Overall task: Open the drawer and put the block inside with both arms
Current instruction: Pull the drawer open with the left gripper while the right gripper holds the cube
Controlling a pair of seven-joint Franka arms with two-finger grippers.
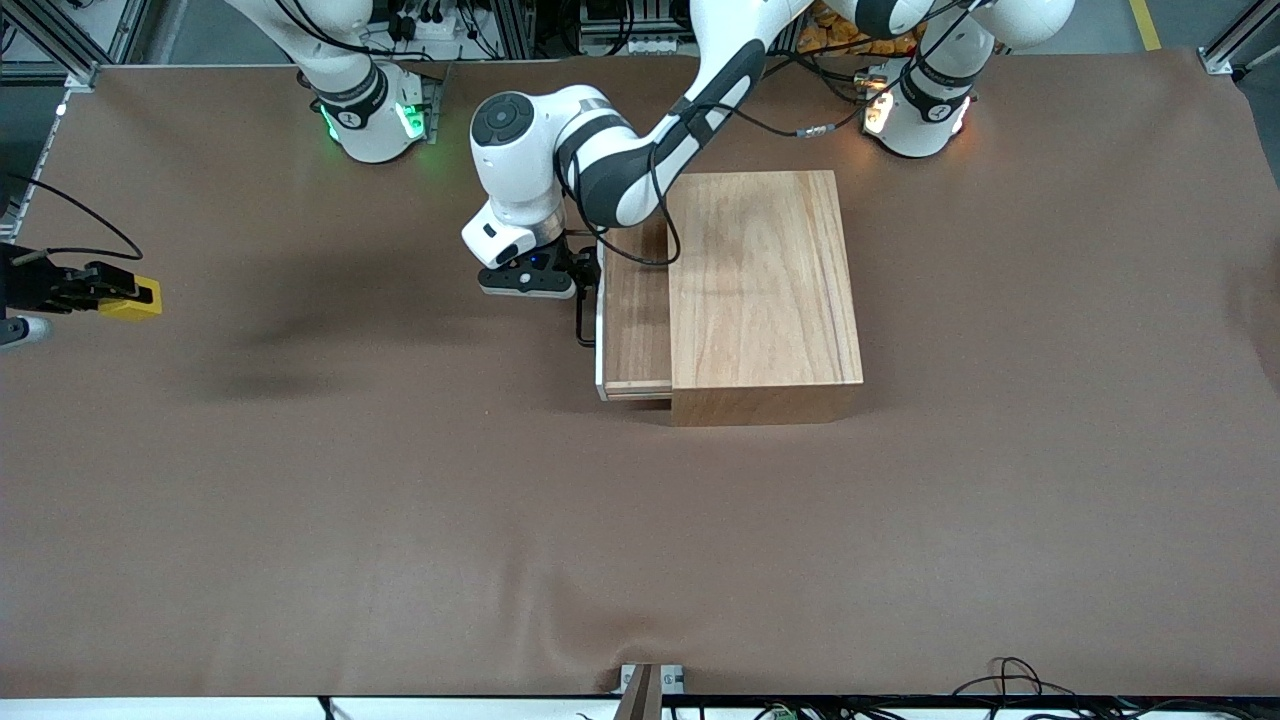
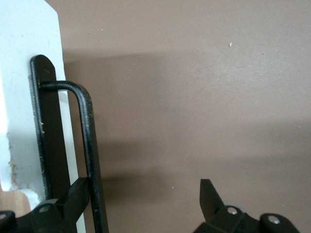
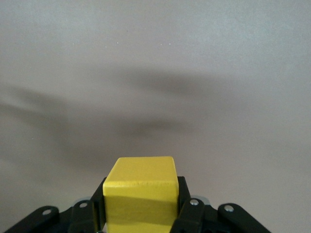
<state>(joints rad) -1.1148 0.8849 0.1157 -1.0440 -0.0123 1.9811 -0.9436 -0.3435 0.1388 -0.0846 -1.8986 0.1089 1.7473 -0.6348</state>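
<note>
Left gripper (image 2: 146,204) sits at the drawer (image 2: 26,63) front, jaws spread wide. One finger (image 2: 73,196) presses against the black U-shaped handle (image 2: 87,141), the other finger (image 2: 210,196) stands well apart over bare brown table (image 2: 204,87). Handle is mounted on the white-edged front panel; a sliver of light wood shows at the panel's edge.

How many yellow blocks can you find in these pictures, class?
1. The block is clamped in the right gripper, above the bare table at the right arm's end. None shows in the drawer, partly hidden inside.
</note>
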